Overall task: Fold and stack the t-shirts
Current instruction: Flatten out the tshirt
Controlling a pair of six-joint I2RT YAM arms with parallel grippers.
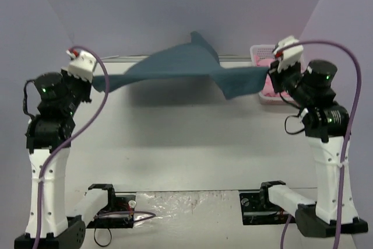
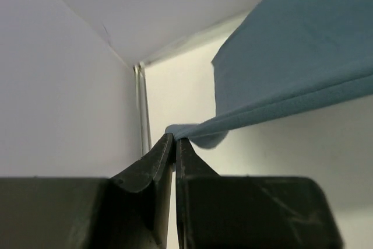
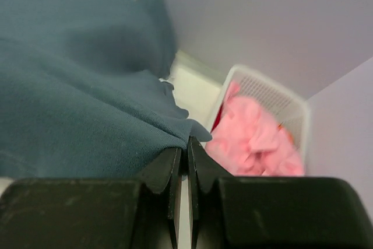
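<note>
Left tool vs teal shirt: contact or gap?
Touching. The left wrist view shows a corner of the teal shirt running into the tip of the shut left tool, pinched there, with the cloth pulled taut.

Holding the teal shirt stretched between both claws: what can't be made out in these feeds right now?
- Right wrist view: pink shirt in the basket is blurred, its lower part behind the right claw.
- Top view: the right arm covers most of that basket.
- Wrist views: teal shirt runs off frame; which part the left claw or right claw pinches is unclear.
- Top view: the teal shirt hides part of the table's far edge behind it.
</note>
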